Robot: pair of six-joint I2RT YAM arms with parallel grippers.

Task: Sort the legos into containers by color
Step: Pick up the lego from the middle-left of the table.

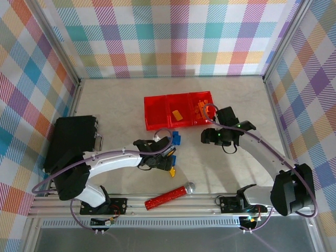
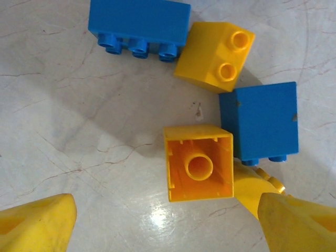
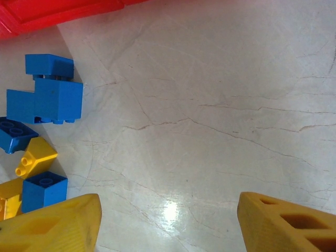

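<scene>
Three joined red containers sit mid-table; the middle one holds a yellow piece and the right one orange pieces. Loose legos lie in front of them: a blue one and a blue and yellow cluster. My left gripper hovers over that cluster. It stands open, with a hollow yellow brick just ahead of its fingers. Around that brick lie two blue bricks, a studded yellow brick and a curved yellow piece. My right gripper is open over bare table.
A black box sits at the left. A red studded stick with a silver ball end lies near the front rail. In the right wrist view, blue bricks and a yellow one lie at the left, below the containers' edge.
</scene>
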